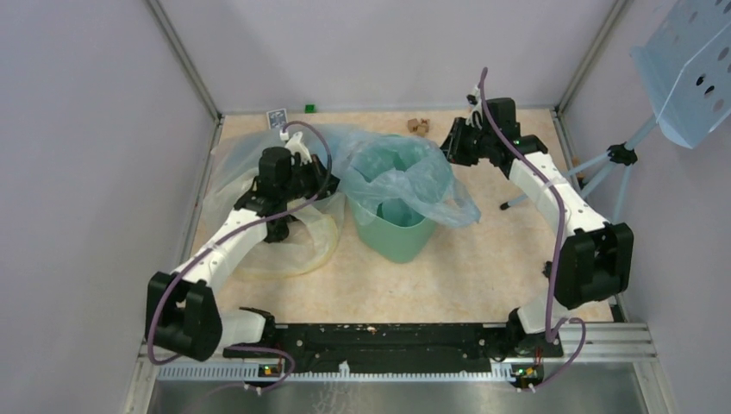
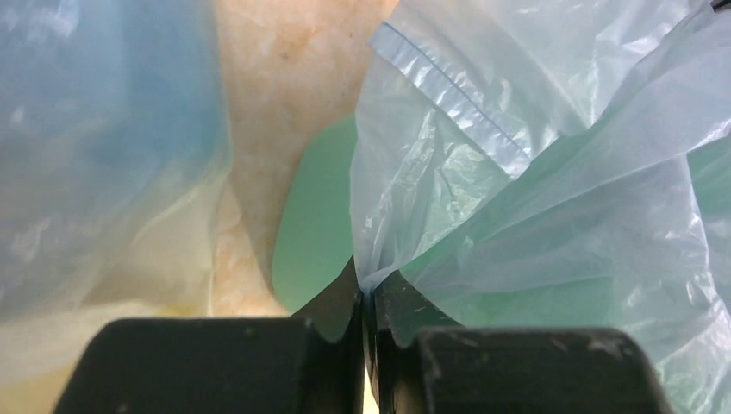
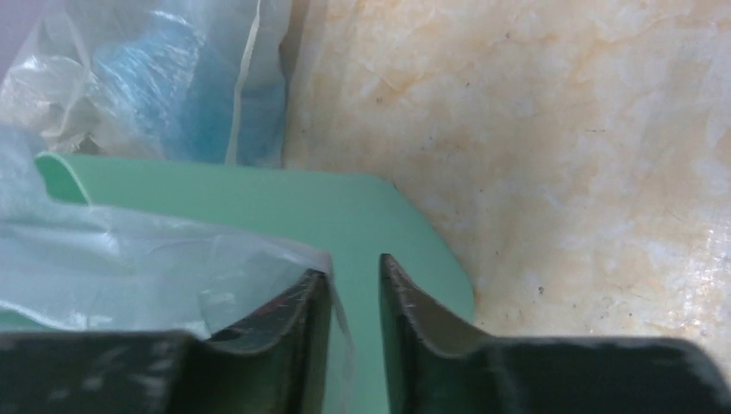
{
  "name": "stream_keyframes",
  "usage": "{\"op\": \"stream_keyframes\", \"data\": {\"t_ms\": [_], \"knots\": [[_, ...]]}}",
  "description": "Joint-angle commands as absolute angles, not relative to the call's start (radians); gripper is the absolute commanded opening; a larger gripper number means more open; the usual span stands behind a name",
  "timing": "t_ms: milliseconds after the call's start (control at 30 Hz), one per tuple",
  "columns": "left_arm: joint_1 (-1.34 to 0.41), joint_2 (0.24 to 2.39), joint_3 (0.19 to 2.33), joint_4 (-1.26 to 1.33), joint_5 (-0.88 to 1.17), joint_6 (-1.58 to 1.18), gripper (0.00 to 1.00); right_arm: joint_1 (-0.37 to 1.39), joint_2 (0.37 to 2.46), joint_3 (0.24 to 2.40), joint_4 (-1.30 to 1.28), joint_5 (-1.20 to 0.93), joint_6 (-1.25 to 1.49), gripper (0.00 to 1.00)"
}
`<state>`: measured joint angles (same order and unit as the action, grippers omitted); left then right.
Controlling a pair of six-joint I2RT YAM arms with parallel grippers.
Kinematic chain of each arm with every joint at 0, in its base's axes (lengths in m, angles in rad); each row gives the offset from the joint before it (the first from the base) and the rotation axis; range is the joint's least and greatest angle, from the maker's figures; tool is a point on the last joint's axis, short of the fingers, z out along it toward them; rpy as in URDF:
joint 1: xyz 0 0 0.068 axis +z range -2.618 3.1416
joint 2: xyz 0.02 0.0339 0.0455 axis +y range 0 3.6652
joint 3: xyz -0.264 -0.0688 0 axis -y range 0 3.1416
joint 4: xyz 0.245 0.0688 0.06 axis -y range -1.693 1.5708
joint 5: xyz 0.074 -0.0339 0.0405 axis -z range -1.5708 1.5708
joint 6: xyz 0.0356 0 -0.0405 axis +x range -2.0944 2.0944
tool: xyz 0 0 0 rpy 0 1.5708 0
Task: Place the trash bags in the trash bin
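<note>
two grippers sit at the trash bin (image 1: 392, 237), one on each side of its rim. the left gripper (image 1: 321, 178) is at the bin's left edge. in the left wrist view its fingers (image 2: 332, 315) stand almost together, with a gathered fold of the trash bag (image 1: 405, 177) nipped between the tips. the right gripper (image 1: 450, 147) is at the bin's far right corner. in the right wrist view its jaws stand apart, and the mint-green rim shows through the gap. a thin edge of the blue film lies over the finger (image 3: 302, 315) nearer the bag and trails into the gap, loose rather than pinched. the trash bag itself is draped over the bin's mouth: part sags down inside, part bunches above the rim, and a loose flap hangs outside over the bin's right wall. a bigger clear bag with a yellow tint (image 1: 284, 246) lies spread on the table (image 1: 491, 267) to the left of the bin, under the left arm. the bin stands upright.
</note>
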<state>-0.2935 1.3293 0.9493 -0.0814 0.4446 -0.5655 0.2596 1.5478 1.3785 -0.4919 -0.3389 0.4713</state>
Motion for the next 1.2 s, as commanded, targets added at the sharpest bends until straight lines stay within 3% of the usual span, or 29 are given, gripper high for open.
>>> {"op": "stream_keyframes", "data": {"t_ms": [0,67,267,400,633,867,1000,1167], "knots": [[-0.288,1.183,0.815,-0.009,0.375,-0.64,0.11,0.278,1.526,1.443,-0.496,-0.303,0.429,0.32],[-0.288,1.15,0.78,0.031,0.374,-0.647,0.13,0.276,1.483,1.44,-0.52,-0.26,0.412,0.36],[-0.288,1.123,0.801,-0.023,0.377,-0.625,0.27,0.276,1.353,1.458,-0.653,-0.152,0.354,0.68],[-0.286,1.092,0.831,-0.076,0.338,-0.59,0.42,0.276,1.242,1.458,-0.742,-0.098,0.335,0.77],[-0.285,1.056,0.947,-0.18,0.234,-0.489,0.68,0.276,1.071,1.367,-0.86,-0.093,0.389,0.81],[-0.254,1.177,1.145,-0.272,0.311,-0.397,0.56,0.275,0.905,1.203,-0.87,-0.292,0.479,0.79],[-0.244,1.232,1.197,-0.234,0.398,-0.333,0.7,0.276,0.875,1.102,-0.823,-0.402,0.541,0.76],[-0.244,1.306,1.217,-0.163,0.535,-0.209,0.76,0.275,0.842,1.002,-0.788,-0.454,0.591,0.75]]}}
